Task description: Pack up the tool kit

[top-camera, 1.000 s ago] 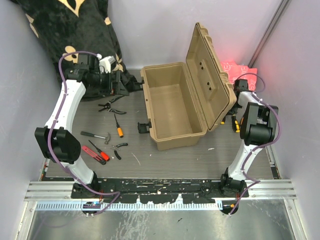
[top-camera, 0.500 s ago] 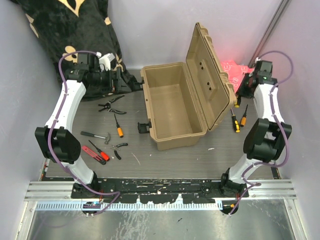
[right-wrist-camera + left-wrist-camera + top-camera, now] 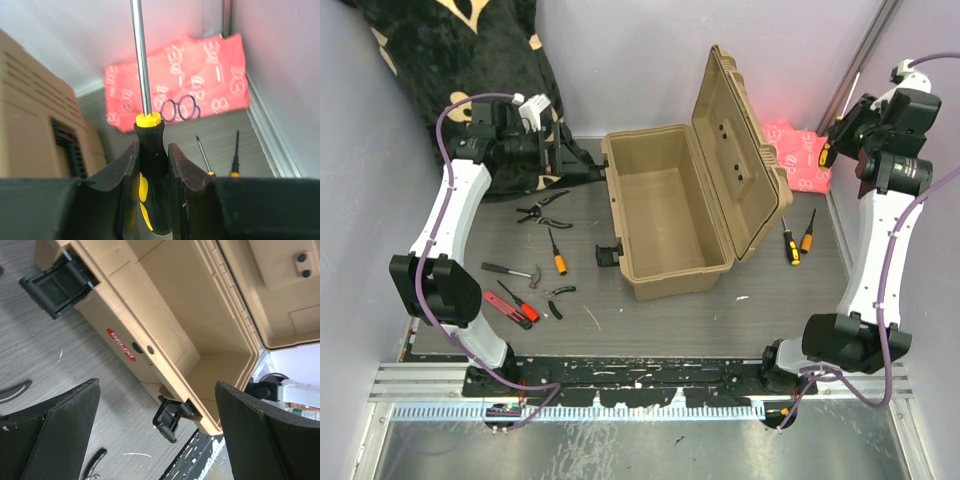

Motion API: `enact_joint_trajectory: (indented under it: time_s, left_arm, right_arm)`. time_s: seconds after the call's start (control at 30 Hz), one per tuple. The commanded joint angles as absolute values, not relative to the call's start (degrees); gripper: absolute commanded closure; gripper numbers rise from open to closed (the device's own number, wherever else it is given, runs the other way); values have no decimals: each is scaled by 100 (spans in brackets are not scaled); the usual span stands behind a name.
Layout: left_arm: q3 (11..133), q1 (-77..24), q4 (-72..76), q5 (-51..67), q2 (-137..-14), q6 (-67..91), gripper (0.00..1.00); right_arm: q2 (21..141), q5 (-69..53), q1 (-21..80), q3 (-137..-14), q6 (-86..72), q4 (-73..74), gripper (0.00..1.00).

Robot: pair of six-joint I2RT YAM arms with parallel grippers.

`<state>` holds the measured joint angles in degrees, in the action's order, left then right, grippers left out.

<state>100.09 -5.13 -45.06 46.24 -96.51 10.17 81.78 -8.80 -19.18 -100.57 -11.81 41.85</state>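
Note:
The tan toolbox [image 3: 665,215] stands open mid-table with nothing inside, its ribbed lid [image 3: 735,140] upright on the right. My right gripper [image 3: 834,142] is raised by the right wall, shut on a black-and-yellow screwdriver [image 3: 152,170] whose shaft points away from the wrist. Two more screwdrivers [image 3: 787,243] [image 3: 807,232] lie on the table right of the lid. My left gripper [image 3: 568,160] hangs open near the box's back-left corner. Its wrist view looks over the box wall [image 3: 165,315] and a black latch [image 3: 172,417]. Pliers [image 3: 540,208], an orange-handled screwdriver [image 3: 556,252] and red-handled tools [image 3: 508,308] lie left of the box.
A pink patterned cloth [image 3: 798,150] sits in the back right corner, under my right gripper. A black floral blanket [image 3: 470,60] fills the back left corner. Grey walls close in both sides. A small hammer [image 3: 510,271] and small black pliers [image 3: 558,298] lie front left.
My right arm has risen from table level behind the lid to high on the right, carrying the black-and-yellow screwdriver. The left arm has barely moved.

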Motion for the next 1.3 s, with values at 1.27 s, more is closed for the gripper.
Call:
enact_joint_trajectory:
  time_s: [1.27]
  left_arm:
    - [10953,-2617,1571,6232,-10122,4154,6]
  right_arm:
    - [6809,-3303,666,-8734,-4280,-967,99]
